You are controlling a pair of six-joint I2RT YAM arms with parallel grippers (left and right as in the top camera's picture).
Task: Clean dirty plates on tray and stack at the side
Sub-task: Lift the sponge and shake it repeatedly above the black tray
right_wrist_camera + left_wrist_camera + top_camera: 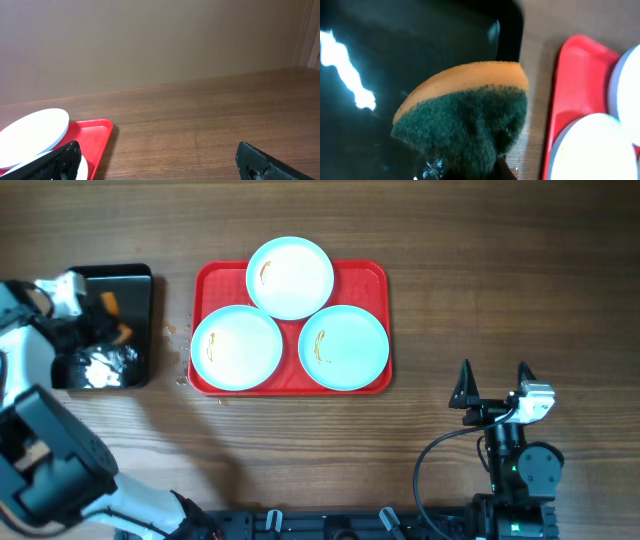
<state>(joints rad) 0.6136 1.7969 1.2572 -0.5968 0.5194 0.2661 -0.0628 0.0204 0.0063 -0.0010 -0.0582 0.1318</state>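
Three pale plates lie on the red tray (372,275): one at the back (290,276), one front left (236,347), one front right (344,345), each with a thin orange-brown smear. My left gripper (110,320) is over the black pan (135,280) and is shut on an orange and green sponge (470,110), which fills the left wrist view. The tray's edge (560,90) and a plate (592,150) show at its right. My right gripper (493,385) is open and empty, right of the tray, over bare wood; its view shows the tray's corner (97,132) and a plate (32,130).
The black pan stands left of the tray and holds something shiny (100,368) at its front. Small specks lie on the wood between pan and tray (180,332). The right arm's base (515,470) stands at the front right.
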